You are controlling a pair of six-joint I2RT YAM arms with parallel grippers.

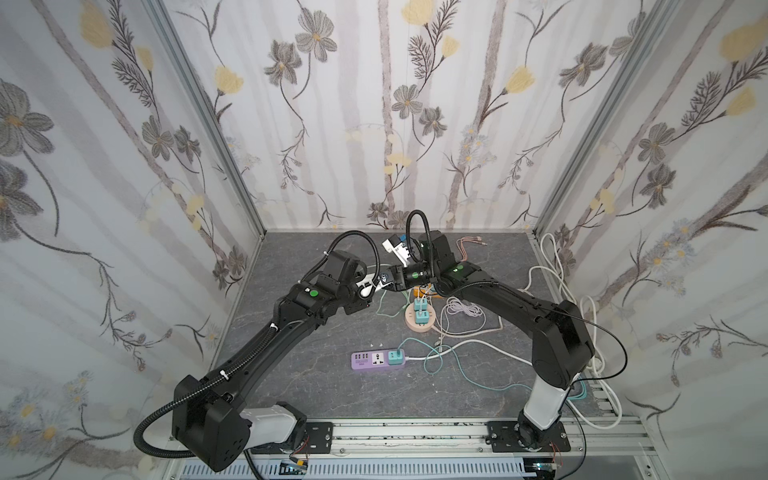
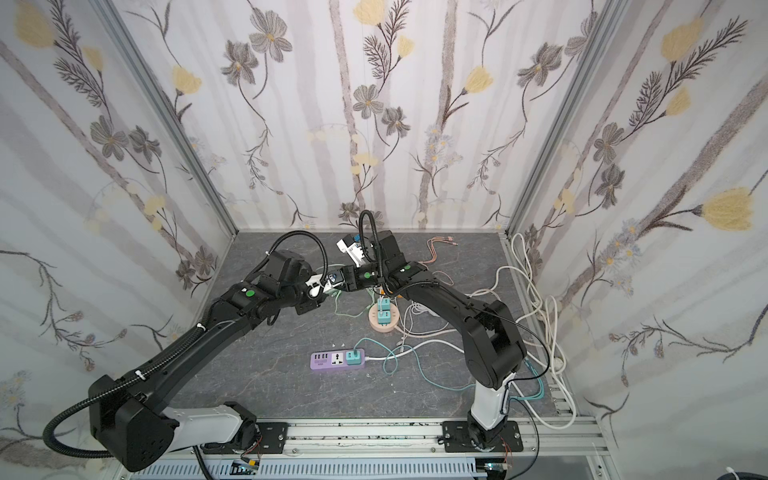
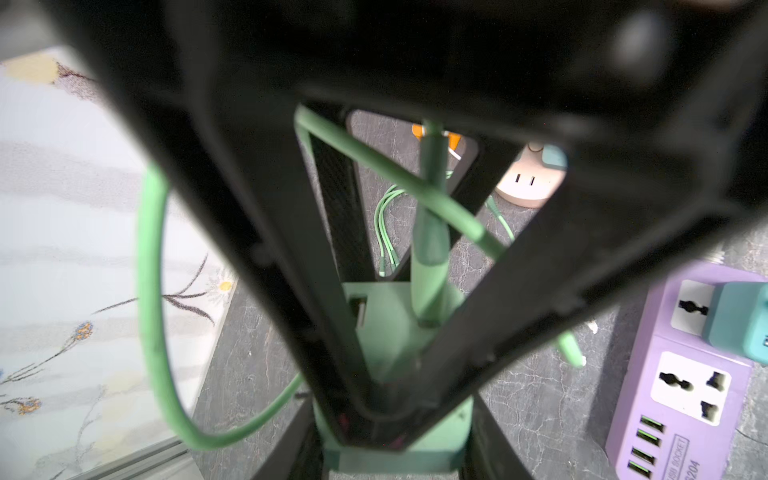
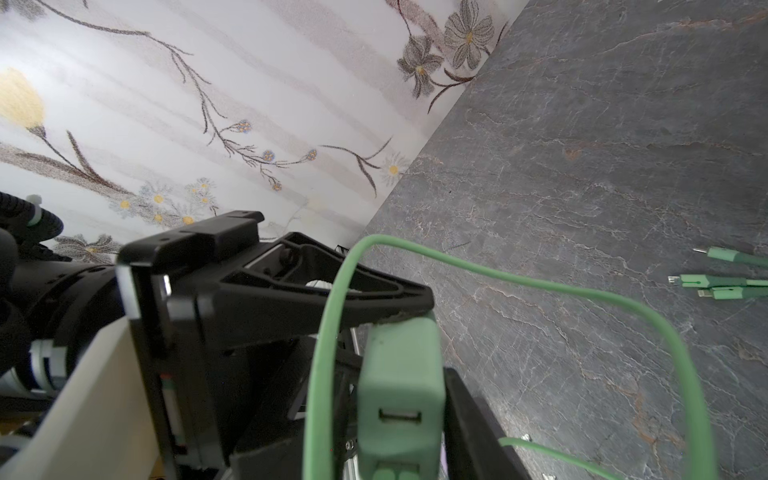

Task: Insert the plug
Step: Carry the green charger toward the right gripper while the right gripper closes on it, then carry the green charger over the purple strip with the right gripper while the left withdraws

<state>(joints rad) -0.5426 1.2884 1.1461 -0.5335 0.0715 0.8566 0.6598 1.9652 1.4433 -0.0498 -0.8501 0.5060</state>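
I see both arms meeting above the tabletop (image 1: 291, 374), left pincer (image 3: 395, 453) and right pincer (image 4: 399, 419) both gripping the green USB charger (image 4: 399, 370).

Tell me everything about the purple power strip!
The purple power strip lies flat on the dark marbled table, touched by neither arm. It looks like smooth plastic, with four USB ports at one end, a free white universal socket mid-strip, and a teal adapter plugged in near the strip's white cord.

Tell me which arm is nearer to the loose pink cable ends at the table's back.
Right. The right arm's wrist sits just beside the pink cable ends, to their left in both top views; the left arm lies much farther left.
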